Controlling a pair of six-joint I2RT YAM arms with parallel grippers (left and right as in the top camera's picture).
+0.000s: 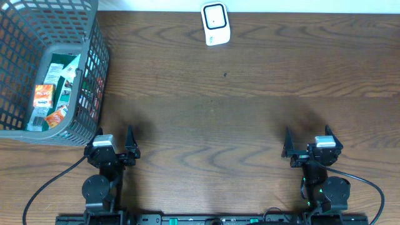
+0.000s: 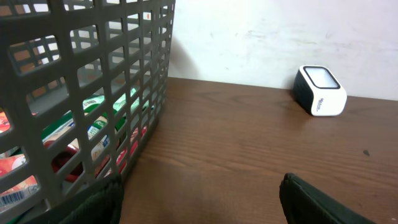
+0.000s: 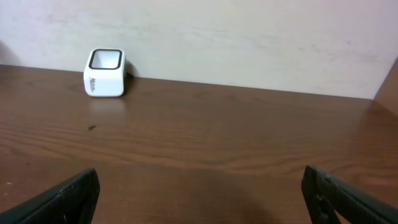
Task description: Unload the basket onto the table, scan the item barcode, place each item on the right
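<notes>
At the near edge of the table (image 1: 206,119) both arms are raised. The left gripper (image 1: 114,134) and the right gripper (image 1: 308,134) each have their fingers spread apart with nothing between them, so the job looks to be at its very start, with no item picked yet. The things to scan are the packets (image 1: 53,94), heaped in the grey basket (image 1: 95,75) that stands at the left just beyond the left gripper. The white scanner (image 1: 215,24) stands well apart from it at the far edge, near the middle, its window facing upward. The next move, I judge, falls to the left arm: rise over the basket's rim, come down inside, close on one packet, then carry it to the scanner with its barcode turned to the window. The packets overlap and show partly through the mesh, so I cannot tell which lies topmost or where any barcode sits. In both wrist views only the fingertips show, cut off at the lower corners, and the arm bases run off the bottom of the overhead view.
</notes>
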